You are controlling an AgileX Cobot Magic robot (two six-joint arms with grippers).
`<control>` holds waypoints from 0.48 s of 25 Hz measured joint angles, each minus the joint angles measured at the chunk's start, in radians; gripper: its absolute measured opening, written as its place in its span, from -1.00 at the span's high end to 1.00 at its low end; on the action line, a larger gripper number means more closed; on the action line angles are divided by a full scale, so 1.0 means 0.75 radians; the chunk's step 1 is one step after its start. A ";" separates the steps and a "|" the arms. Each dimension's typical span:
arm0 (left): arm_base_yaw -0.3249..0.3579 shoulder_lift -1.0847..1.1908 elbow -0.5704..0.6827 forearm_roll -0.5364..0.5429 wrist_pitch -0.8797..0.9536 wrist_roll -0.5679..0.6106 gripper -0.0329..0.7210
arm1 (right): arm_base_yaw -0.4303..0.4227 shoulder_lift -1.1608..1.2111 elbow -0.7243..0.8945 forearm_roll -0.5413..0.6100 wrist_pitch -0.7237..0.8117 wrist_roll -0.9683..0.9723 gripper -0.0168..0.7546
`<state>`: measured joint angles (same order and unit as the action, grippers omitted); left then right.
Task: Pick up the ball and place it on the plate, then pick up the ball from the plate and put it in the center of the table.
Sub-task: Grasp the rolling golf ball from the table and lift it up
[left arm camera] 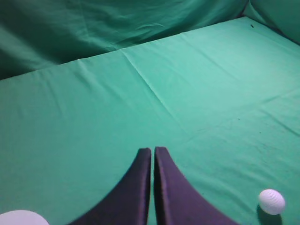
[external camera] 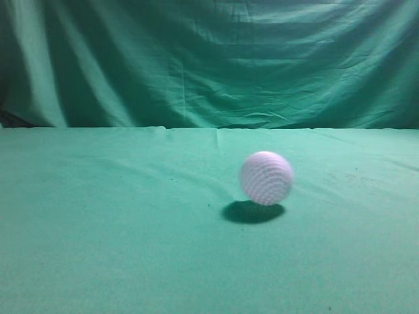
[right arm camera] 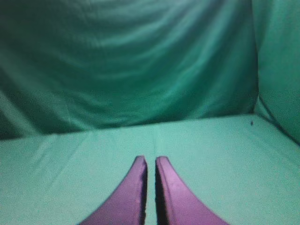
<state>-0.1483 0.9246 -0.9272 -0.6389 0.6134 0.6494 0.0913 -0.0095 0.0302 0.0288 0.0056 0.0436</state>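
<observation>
The white dimpled ball (external camera: pixel 266 178) lies on the teal-green table (external camera: pixel 105 229), a little right of the middle in the exterior view. It also shows in the left wrist view (left arm camera: pixel 272 201), at the bottom right, well to the right of my left gripper (left arm camera: pixel 153 151), which is shut and empty. A pale rim at that view's bottom left corner is the plate (left arm camera: pixel 21 218). My right gripper (right arm camera: pixel 150 160) is shut and empty above bare cloth. Neither gripper shows in the exterior view.
A darker folded green drape (external camera: pixel 209 59) hangs behind the table's far edge. In the right wrist view the drape also closes off the right side (right arm camera: pixel 279 70). A crease runs across the cloth (left arm camera: pixel 154 89).
</observation>
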 joint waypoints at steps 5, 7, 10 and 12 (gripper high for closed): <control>0.000 -0.273 0.283 -0.008 -0.132 0.021 0.91 | 0.000 0.000 -0.067 0.008 0.007 -0.016 0.79; 0.000 -0.350 0.373 -0.008 -0.143 0.037 0.91 | 0.000 0.042 -0.183 -0.001 0.133 -0.043 0.79; 0.000 -0.426 0.489 -0.008 -0.150 0.066 0.91 | 0.000 0.213 -0.373 -0.009 0.404 -0.068 0.79; 0.000 -0.446 0.551 -0.011 -0.159 0.078 0.91 | 0.000 0.334 -0.478 -0.009 0.542 -0.071 0.79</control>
<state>-0.1483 0.5899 -0.5136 -0.6473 0.4942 0.7081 0.0913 0.2408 -0.3285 0.0220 0.4120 -0.0095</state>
